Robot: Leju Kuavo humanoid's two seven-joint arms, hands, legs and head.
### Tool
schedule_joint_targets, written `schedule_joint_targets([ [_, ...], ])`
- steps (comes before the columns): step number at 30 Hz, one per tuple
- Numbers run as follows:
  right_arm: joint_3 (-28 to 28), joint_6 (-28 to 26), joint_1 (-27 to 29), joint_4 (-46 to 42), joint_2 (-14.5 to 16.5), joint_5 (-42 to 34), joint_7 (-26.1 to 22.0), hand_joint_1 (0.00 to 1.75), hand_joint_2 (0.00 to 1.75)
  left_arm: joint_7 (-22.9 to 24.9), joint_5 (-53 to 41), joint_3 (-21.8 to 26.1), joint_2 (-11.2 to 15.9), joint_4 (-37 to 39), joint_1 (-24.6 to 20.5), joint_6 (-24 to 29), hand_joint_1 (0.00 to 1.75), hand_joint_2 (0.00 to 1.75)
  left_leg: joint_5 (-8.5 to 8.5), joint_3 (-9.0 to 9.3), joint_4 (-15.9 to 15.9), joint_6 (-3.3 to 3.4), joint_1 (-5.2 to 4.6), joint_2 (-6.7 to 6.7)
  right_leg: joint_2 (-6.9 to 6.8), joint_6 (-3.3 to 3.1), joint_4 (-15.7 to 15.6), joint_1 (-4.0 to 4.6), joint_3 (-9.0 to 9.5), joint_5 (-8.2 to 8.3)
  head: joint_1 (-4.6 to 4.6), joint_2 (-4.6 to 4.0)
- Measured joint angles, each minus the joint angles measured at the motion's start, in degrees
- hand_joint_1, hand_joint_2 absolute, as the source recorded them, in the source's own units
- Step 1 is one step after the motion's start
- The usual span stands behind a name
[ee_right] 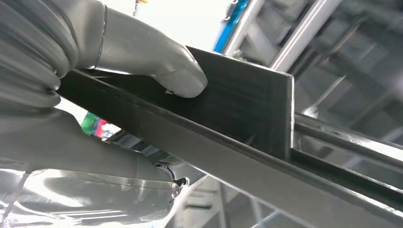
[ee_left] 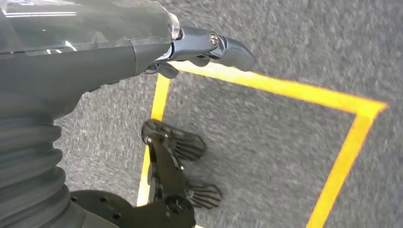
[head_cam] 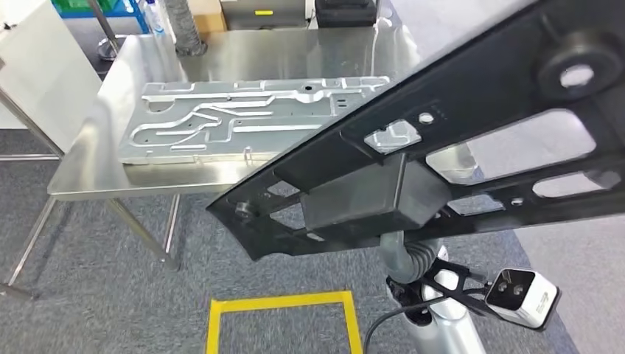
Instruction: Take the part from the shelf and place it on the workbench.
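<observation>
black part (head_cam: 472,125) in r hand (ee_right: 85,95), long axis diagonal

Silver right arm (head_cam: 446,324), black cable, grey ribbed cover, white wrist camera (head_cam: 522,295).

Black part (head_cam: 442,140), silver workbench (head_cam: 221,51), grey carpet (head_cam: 96,295), yellow floor tape (head_cam: 280,301).

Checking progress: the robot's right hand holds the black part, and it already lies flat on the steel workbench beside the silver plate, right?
Not yet. The right hand holds the black part up in the air; in the head view, only the silver plate lies on the steel workbench.
</observation>
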Motion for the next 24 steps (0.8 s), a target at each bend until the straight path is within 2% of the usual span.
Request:
schedule_joint_targets([
  [2,0.0,-0.3,0.1,-0.3,0.0,0.4,0.0,1.75,1.75,-0.1,-0.3,0.0,0.0,0.0,-0.1,-0.1,0.0,1.75,0.16,0.6,0.4,-0.75,0.02,0.05,0.17,-0.76,-0.7,-0.04,1.16,-0.53,0.03,0.0],
  [3,0.0,-0.4,0.2,-0.4,0.0,0.5,0.0,1.75,1.75,-0.2,-0.4,0.0,-0.1,0.0,-0.2,-0.1,0.0,1.75,0.4,0.47,1.8,-1.01,0.06,0.12,0.23,-1.14,-1.2,-0.16,2.08,-0.82,0.02,0.0],
  [4,0.1,-0.6,0.2,-0.5,0.0,0.6,0.0,1.75,1.75,-0.3,-0.5,0.0,-0.1,0.0,-0.2,-0.2,0.0,1.75,0.31,-0.46,3.9,-1.22,0.14,0.17,0.23,-1.45,-1.6,-0.25,3.05,-1.2,0.01,0.0],
  [5,0.1,-0.7,0.3,-0.5,0.0,0.7,0.0,1.75,1.75,-0.3,-0.6,0.0,-0.2,0.0,-0.3,-0.2,0.0,1.75,-0.34,-2.25,7.0,-1.44,0.27,0.23,0.21,-1.68,-1.8,-0.3,3.91,-1.7,0.01,0.0],
  [7,0.1,-0.9,0.5,-0.5,-0.1,0.7,0.0,1.75,1.75,-0.3,-0.7,0.0,-0.2,0.0,-0.3,-0.3,0.0,1.75,-3.31,-7.15,13.5,-1.97,0.38,0.24,0.21,-1.89,-2.0,-0.27,5.23,-2.91,-0.01,0.0],
  [8,0.2,-0.9,0.6,-0.5,-0.1,0.8,0.0,1.75,1.75,-0.3,-0.7,0.0,-0.2,0.0,-0.2,-0.3,0.0,1.75,-4.84,-9.26,15.4,-2.17,0.42,0.25,0.29,-1.88,-2.0,-0.26,5.96,-3.59,-0.01,0.0],
  [9,0.2,-0.9,0.8,-0.5,-0.1,0.8,0.0,1.75,1.75,-0.3,-0.7,0.0,-0.2,0.0,-0.1,-0.3,0.0,1.75,-5.52,-10.63,15.6,-2.23,0.45,0.25,0.37,-1.84,-1.9,-0.26,6.83,-4.31,-0.01,0.0],
  [10,0.2,-0.9,0.9,-0.5,-0.1,0.8,0.0,1.75,1.75,-0.3,-0.7,0.1,-0.2,0.0,0.0,-0.3,0.0,1.75,-4.77,-11.17,14.0,-2.16,0.47,0.26,0.45,-1.75,-1.9,-0.27,7.8,-5.06,-0.01,0.0],
  [11,0.2,-0.9,0.9,-0.5,-0.1,0.8,0.0,1.75,1.75,-0.3,-0.7,0.1,-0.2,0.0,0.1,-0.3,0.0,1.75,-2.38,-11.15,11.0,-2.0,0.49,0.27,0.48,-1.61,-1.9,-0.28,8.88,-5.87,-0.01,0.0],
  [12,0.2,-0.9,0.9,-0.5,-0.1,0.8,0.0,1.75,1.75,-0.3,-0.7,0.1,-0.2,0.0,0.2,-0.3,0.0,1.75,1.57,-11.03,7.4,-1.77,0.49,0.31,0.49,-1.43,-1.9,-0.25,9.77,-6.67,0.0,0.0],
  [14,0.2,-0.9,1.1,-0.4,-0.1,0.8,0.0,1.75,1.75,-0.3,-0.7,0.1,-0.2,0.0,0.3,-0.3,0.0,1.75,7.13,-10.84,2.6,-1.14,0.23,0.43,0.6,-0.84,-2.0,-0.18,10.83,-7.98,0.0,0.0],
  [15,0.2,-1.0,1.2,-0.4,-0.1,0.8,0.0,1.75,1.75,-0.3,-0.8,0.1,-0.2,0.0,0.3,-0.4,0.0,1.75,8.25,-10.85,1.7,-0.76,0.08,0.43,0.65,-0.47,-2.0,-0.15,11.06,-8.34,0.0,0.0],
  [17,0.1,-1.0,1.3,-0.6,-0.1,0.7,0.0,1.75,1.75,-0.2,-1.0,0.1,-0.2,0.0,0.2,-0.4,0.0,1.75,7.73,-10.13,1.4,0.02,-0.01,0.3,0.65,0.23,-1.6,-0.18,11.28,-8.43,0.0,0.0],
  [18,0.0,-1.0,1.4,-0.7,-0.1,0.6,0.0,1.75,1.75,-0.2,-1.2,0.1,-0.2,0.0,0.2,-0.5,0.0,1.75,7.48,-9.53,1.0,0.37,0.08,0.24,0.56,0.51,-0.3,-0.2,10.92,-8.16,0.0,0.0],
  [19,-0.1,-0.9,1.5,-0.8,-0.1,0.6,0.0,1.75,1.75,-0.2,-1.4,0.1,-0.2,0.0,0.2,-0.5,0.0,1.75,7.2,-8.83,0.7,0.7,0.16,0.21,0.47,0.78,1.9,-0.24,9.72,-8.03,0.0,0.0],
  [20,-0.3,-0.7,1.6,-0.9,-0.1,0.6,0.0,1.75,1.75,-0.1,-1.6,0.1,-0.2,0.0,0.1,-0.6,0.0,1.75,6.86,-8.12,0.5,0.96,0.26,0.18,0.37,1.04,5.2,-0.31,7.68,-8.36,0.01,0.0],
  [22,-0.7,-0.2,1.9,-1.0,-0.2,0.6,0.0,1.75,1.75,0.0,-1.8,0.1,-0.2,0.0,0.0,-0.7,0.0,1.75,5.87,-6.93,0.2,1.28,0.24,0.18,0.25,1.43,12.4,-0.4,2.31,-10.75,0.02,0.0],
  [23,-0.9,0.1,2.0,-1.0,-0.2,0.6,0.0,1.75,1.75,0.1,-1.9,0.2,-0.2,0.0,0.0,-0.7,0.0,1.75,5.28,-6.25,0.2,1.31,0.23,0.15,0.22,1.52,14.7,-0.43,-0.05,-12.23,0.02,0.0],
  [24,-1.2,0.2,2.1,-1.0,-0.2,0.6,0.0,1.75,1.75,0.2,-2.0,0.2,-0.2,0.0,0.0,-0.7,0.0,1.75,4.64,-5.44,0.2,1.32,0.22,0.12,0.2,1.53,15.3,-0.43,-1.62,-12.98,0.02,0.0],
])
